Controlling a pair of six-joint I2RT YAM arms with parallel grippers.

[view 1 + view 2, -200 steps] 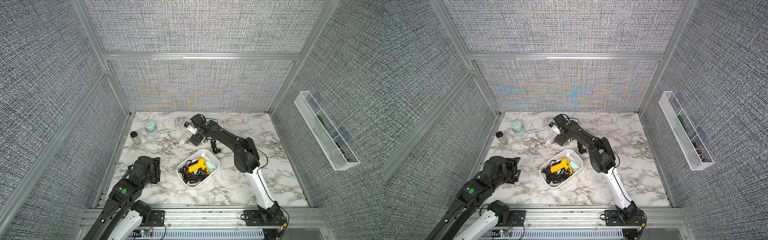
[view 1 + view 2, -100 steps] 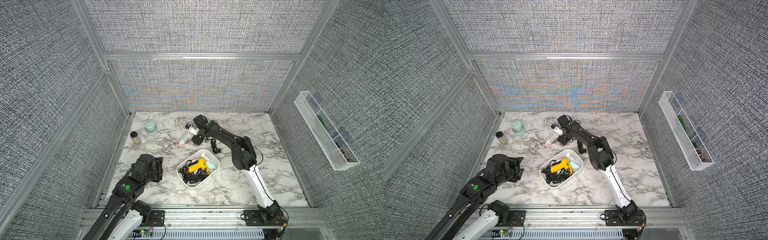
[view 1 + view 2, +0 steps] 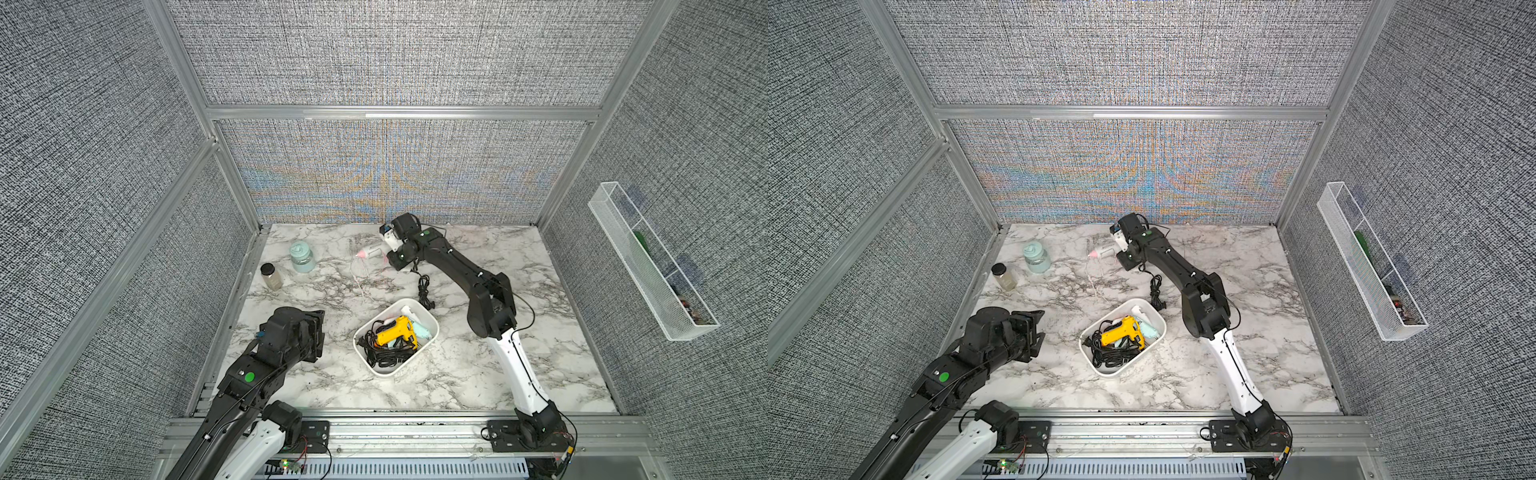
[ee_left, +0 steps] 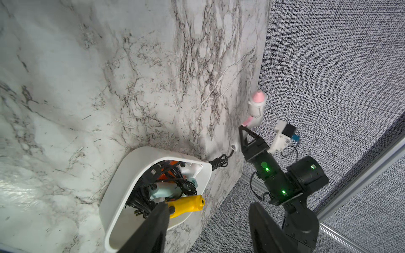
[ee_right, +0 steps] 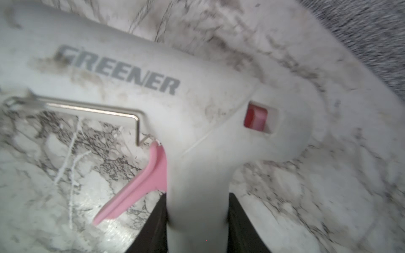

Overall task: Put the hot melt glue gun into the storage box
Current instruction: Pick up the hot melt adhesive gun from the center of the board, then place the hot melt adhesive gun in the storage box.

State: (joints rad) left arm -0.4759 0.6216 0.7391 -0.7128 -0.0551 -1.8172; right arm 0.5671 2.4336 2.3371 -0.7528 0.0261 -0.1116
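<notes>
A white hot melt glue gun [image 3: 371,251] [image 3: 1104,250] [image 4: 256,107] with a pink nozzle and trigger is at the back of the marble table. My right gripper [image 3: 400,256] [image 3: 1126,256] [image 5: 197,197] is shut on its handle [image 5: 197,175], a black finger pressed against each side. Whether the gun still touches the table I cannot tell. The white storage box [image 3: 384,374] [image 3: 1113,372] [image 4: 122,170] stands mid-table. It holds a yellow glue gun [image 3: 395,334] [image 3: 1123,334] [image 4: 188,206], a mint one and black cords. My left gripper [image 3: 318,328] [image 3: 1036,328] [image 4: 209,207] hovers open left of the box, holding nothing.
A mint-lidded jar [image 3: 302,257] and a small dark-lidded jar [image 3: 271,276] stand at the back left. A bundled black cord [image 3: 424,286] lies between the held gun and the box. A white wire-mesh tray [image 3: 648,262] hangs on the right wall.
My right gripper's jaws have closed from wide open onto the white glue gun's handle. The left arm has barely moved.
</notes>
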